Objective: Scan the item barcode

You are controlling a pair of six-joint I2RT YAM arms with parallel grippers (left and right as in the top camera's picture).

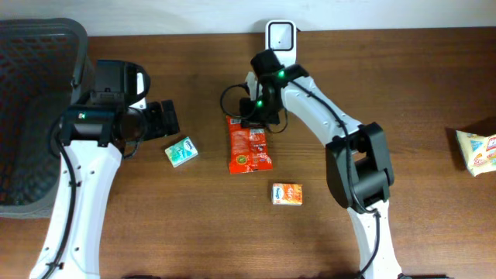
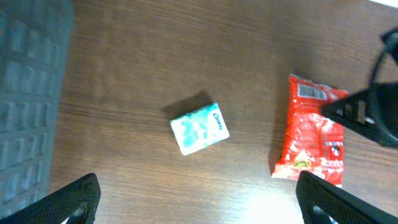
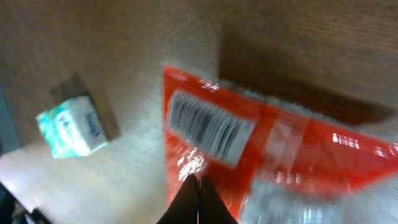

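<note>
A red snack packet [image 1: 249, 151] lies on the wooden table just below the white scanner [image 1: 279, 35] at the back edge. Its white barcode [image 3: 208, 127] faces up near the far end, also showing in the left wrist view as a barcode [image 2: 311, 93]. My right gripper [image 1: 261, 116] sits on the packet's upper end. In the right wrist view the right gripper [image 3: 198, 179] is shut, its tips pinching the crinkled film of the packet [image 3: 298, 155]. My left gripper [image 1: 164, 118] hovers to the left, and the left gripper [image 2: 199, 205] stands wide open with nothing in it.
A small green-and-white tissue pack [image 1: 180, 152] lies between the arms. An orange box [image 1: 287, 194] sits nearer the front. A dark mesh basket [image 1: 31, 116] fills the far left, and a yellow packet [image 1: 477, 151] lies at the right edge.
</note>
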